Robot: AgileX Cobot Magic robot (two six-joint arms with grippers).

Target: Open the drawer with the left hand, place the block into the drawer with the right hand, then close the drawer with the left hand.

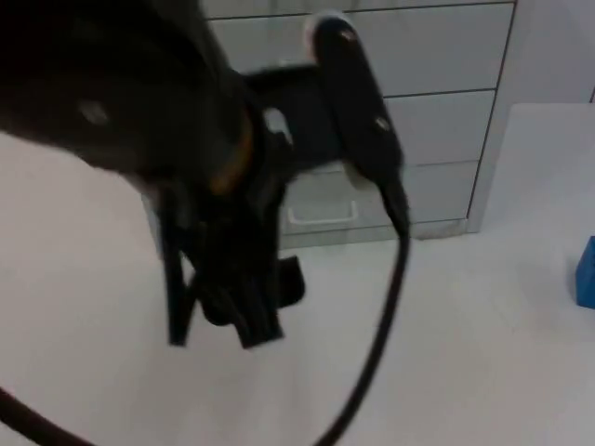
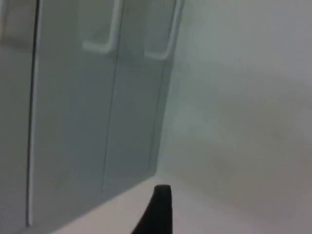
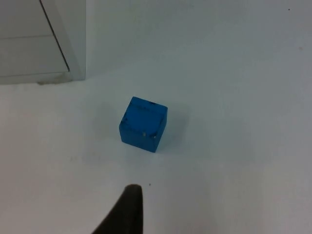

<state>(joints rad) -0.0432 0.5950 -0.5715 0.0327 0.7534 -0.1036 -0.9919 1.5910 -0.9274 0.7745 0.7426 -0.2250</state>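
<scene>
I have the left gripper [image 1: 223,311] well above the table [image 1: 465,353], just in front of the drawer unit [image 1: 437,121]; the bottom drawer's handle [image 1: 321,216] lies beyond it, long axis level in the top view, every drawer shut. The arm's bulk blocks much of the front, and I cannot tell whether the fingers are apart. The block [image 3: 143,124] sits right of the unit, apart from it, nearer the waiting right gripper [image 3: 124,214], whose opening I also cannot judge.
</scene>
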